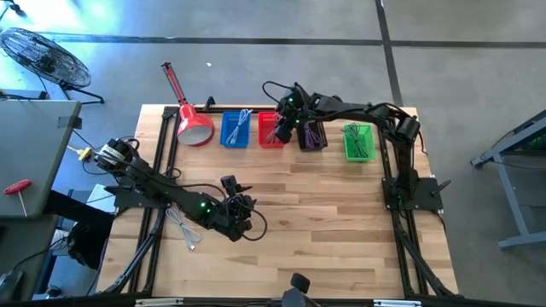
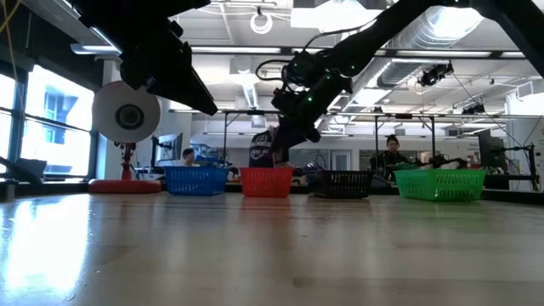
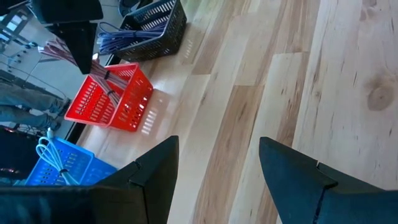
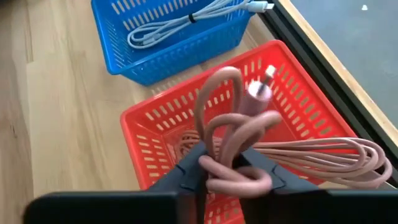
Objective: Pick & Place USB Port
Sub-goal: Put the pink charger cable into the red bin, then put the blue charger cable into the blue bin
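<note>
My right gripper hangs over the red basket at the table's far edge, shut on a coiled pink USB cable whose plug sticks up. In the high view this gripper covers part of the red basket. My left gripper hovers open above bare wood near the table's front left, with nothing between its fingers. A white cable lies flat on the table beside the left arm. My right gripper pinches the pink cable's bundled coils between its two fingers, several strands together. The fingers slant down from the table's right side. The cable is lifted, with a loop and the plug standing above the fingers and long loops spreading sideways over the basket's wall.
Along the far edge stand a blue basket holding a white cable, a black basket and a green basket. A red desk lamp stands to the left of them. The table's middle and right are bare wood.
</note>
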Robot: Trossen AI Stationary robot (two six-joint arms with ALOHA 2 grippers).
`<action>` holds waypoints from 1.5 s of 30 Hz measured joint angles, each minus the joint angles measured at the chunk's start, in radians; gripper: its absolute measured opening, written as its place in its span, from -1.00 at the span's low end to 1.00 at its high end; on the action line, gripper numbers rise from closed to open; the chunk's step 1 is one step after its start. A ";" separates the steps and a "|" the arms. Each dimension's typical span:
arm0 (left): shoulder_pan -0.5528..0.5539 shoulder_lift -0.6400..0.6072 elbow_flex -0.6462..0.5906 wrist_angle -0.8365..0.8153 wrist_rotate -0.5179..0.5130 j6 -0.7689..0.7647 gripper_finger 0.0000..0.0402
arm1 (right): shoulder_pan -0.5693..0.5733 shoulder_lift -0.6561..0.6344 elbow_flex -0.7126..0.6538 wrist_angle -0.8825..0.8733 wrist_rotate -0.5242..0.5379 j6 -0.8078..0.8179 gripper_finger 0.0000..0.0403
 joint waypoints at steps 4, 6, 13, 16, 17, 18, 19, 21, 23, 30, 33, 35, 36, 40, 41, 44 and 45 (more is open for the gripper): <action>0.000 0.000 0.000 0.000 0.000 0.000 0.08 | 0.010 0.000 0.000 0.002 0.007 0.016 -0.57; 0.000 0.000 0.000 0.000 0.000 0.000 0.08 | 0.017 0.000 0.000 0.000 0.016 0.001 -0.49; 0.000 0.000 0.000 -0.003 0.024 0.000 0.08 | 0.040 0.000 0.000 0.006 0.175 -0.030 -0.18; 0.000 0.000 0.000 -0.006 0.024 0.000 0.08 | 0.048 0.000 0.000 0.014 0.241 -0.059 -0.05; 0.000 0.000 0.000 -0.007 0.024 0.000 0.08 | 0.052 0.000 0.000 0.019 0.253 -0.069 -0.01; 0.000 0.000 0.000 -0.008 0.024 0.000 0.08 | 0.054 0.000 0.000 0.025 0.261 -0.082 0.02; 0.000 0.000 0.000 -0.008 0.024 0.000 0.08 | 0.058 0.000 0.000 0.032 0.263 -0.100 0.04; 0.000 0.000 0.000 -0.008 0.024 0.000 0.08 | 0.066 -0.002 0.000 0.046 0.267 -0.135 0.07; 0.000 0.000 0.000 -0.009 0.024 0.000 0.08 | 0.079 -0.006 0.000 0.063 0.309 -0.159 0.08; 0.000 0.000 0.000 -0.018 0.023 0.000 0.08 | 0.148 -0.034 0.000 0.086 0.571 -0.288 0.08; 0.000 0.000 0.000 -0.025 0.021 0.000 0.08 | 0.182 -0.057 0.000 0.055 0.565 -0.346 0.08; 0.000 0.000 0.000 -0.033 0.010 0.002 0.08 | 0.208 -0.079 0.000 0.031 0.558 -0.362 0.08; 0.000 0.000 0.000 -0.038 -0.004 0.003 0.08 | 0.222 -0.092 0.000 0.023 0.565 -0.362 0.08; 0.000 -0.013 0.008 -0.118 -0.025 -0.006 0.08 | 0.286 -0.164 0.000 -0.054 0.617 -0.362 0.07; 0.000 -0.019 0.024 -0.154 -0.022 -0.018 0.08 | 0.304 -0.185 0.001 -0.076 0.626 -0.356 0.08; -0.007 -0.043 0.106 -0.350 0.008 -0.122 0.08 | 0.355 -0.252 0.001 -0.171 0.629 -0.302 0.08; -0.008 -0.050 0.143 -0.429 0.036 -0.164 0.08 | 0.373 -0.276 0.002 -0.206 0.616 -0.276 0.07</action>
